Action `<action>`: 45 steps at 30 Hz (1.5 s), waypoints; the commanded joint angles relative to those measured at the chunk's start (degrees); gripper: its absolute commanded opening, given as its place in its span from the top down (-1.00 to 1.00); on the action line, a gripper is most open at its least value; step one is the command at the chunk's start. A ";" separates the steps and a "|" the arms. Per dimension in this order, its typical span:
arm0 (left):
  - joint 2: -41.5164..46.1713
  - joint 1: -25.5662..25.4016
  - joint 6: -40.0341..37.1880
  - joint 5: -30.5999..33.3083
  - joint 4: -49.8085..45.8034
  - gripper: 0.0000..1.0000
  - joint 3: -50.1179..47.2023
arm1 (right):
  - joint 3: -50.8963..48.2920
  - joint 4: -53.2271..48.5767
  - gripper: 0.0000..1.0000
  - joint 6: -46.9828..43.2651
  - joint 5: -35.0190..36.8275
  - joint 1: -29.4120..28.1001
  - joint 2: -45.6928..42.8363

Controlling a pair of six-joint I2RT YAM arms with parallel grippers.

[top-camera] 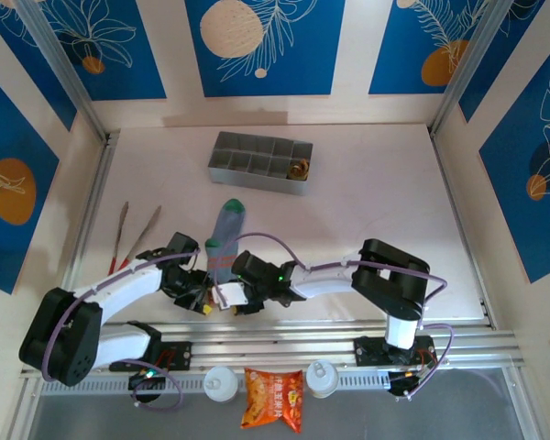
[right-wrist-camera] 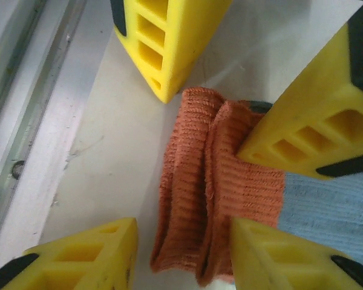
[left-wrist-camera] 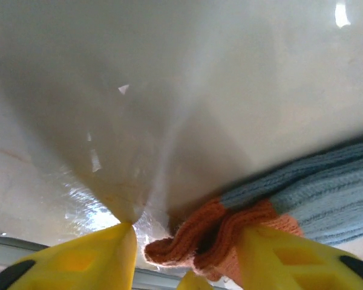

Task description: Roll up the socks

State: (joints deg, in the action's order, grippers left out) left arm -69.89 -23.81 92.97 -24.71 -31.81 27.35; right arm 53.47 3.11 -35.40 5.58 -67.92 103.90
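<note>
Of the socks, I make out a grey-blue one [top-camera: 227,236] lying lengthwise on the table, green toe [top-camera: 232,207] at the far end. Its orange cuff [right-wrist-camera: 193,199] lies bunched in folds at the near end. My left gripper [top-camera: 204,298] stands open astride the cuff [left-wrist-camera: 224,232]; its right finger [left-wrist-camera: 278,260] presses the knit and its left finger [left-wrist-camera: 103,257] is apart. My right gripper [right-wrist-camera: 183,235] is open over the same cuff from the other side, one finger [right-wrist-camera: 278,254] on the orange knit. The left gripper's [right-wrist-camera: 202,124] yellow fingers face it.
A grey divided tray [top-camera: 261,163] sits at the back, with a small golden thing [top-camera: 300,169] in one cell. Red-handled tongs [top-camera: 128,234] lie to the left. An orange snack packet [top-camera: 273,399] and two white bottles [top-camera: 221,382] stand by the near rail [right-wrist-camera: 24,90].
</note>
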 commanded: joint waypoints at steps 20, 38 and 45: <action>4.93 2.92 -0.39 3.68 -3.03 -0.28 0.75 | 10.85 -16.43 1.00 18.12 -10.22 3.60 3.20; 13.68 3.94 2.32 3.99 -4.86 -0.35 2.68 | 25.69 -29.54 1.00 39.08 -35.64 16.08 15.24; 11.85 3.77 6.07 4.33 2.63 -0.26 1.69 | 31.88 -35.61 1.00 43.54 -38.26 17.97 20.69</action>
State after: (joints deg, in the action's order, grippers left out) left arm -57.08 -20.36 96.40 -20.93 -32.51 28.73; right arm 83.24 -27.66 4.69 -28.64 -50.19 122.65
